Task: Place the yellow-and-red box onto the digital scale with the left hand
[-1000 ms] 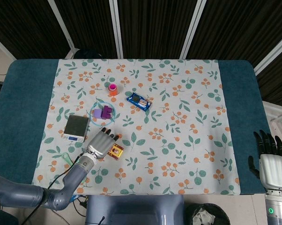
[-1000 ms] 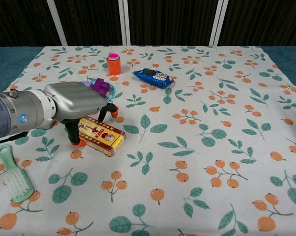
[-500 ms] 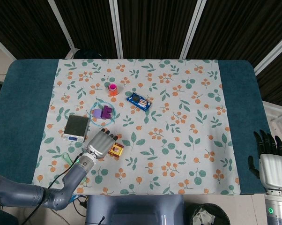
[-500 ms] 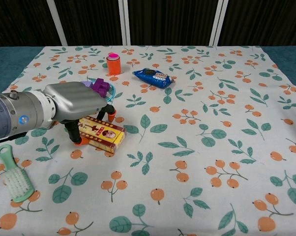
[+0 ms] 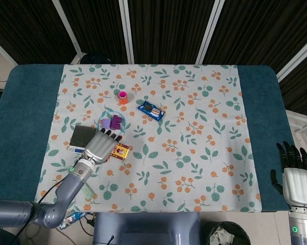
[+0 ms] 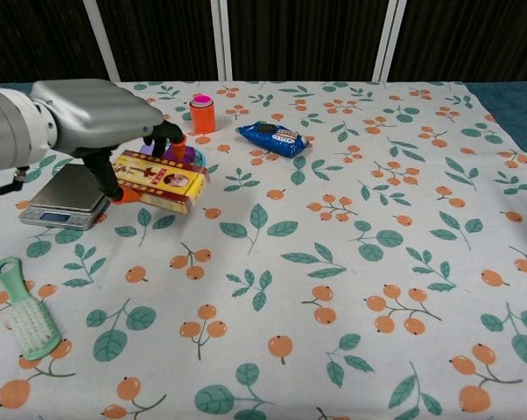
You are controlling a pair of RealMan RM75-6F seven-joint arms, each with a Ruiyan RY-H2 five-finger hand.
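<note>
left hand (image 6: 101,109) fingers (image 6: 172,136) — curled round yellow-and-red box (image 6: 158,181) | lifted

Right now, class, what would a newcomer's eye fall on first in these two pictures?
First, the left hand holding the yellow-and-red box lifted above the floral cloth, just right of the digital scale. Next, the blue snack packet and the orange bottle farther back.

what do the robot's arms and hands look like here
The left hand has a smooth silver-grey shell, dark fingers and orange fingertip pads, on a grey-blue arm with a small lit dot at the wrist. The right hand has a pale grey back, black fingers and a green ring light below it.
</note>
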